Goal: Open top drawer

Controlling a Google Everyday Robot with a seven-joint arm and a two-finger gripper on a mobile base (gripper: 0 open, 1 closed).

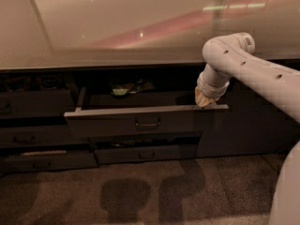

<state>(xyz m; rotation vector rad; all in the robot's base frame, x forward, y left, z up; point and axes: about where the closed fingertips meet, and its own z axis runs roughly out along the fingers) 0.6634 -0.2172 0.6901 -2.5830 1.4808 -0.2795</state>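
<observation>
One gripper (205, 100) sat at the right end of the partly open top drawer (108, 121) front, its long axis pointing nearly straight down; grip state couldn't be told.

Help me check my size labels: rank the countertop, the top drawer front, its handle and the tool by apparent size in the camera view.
1. countertop
2. top drawer front
3. tool, at the drawer front's right top edge
4. handle, which looks close to the tool, so the last two are unsure
</observation>
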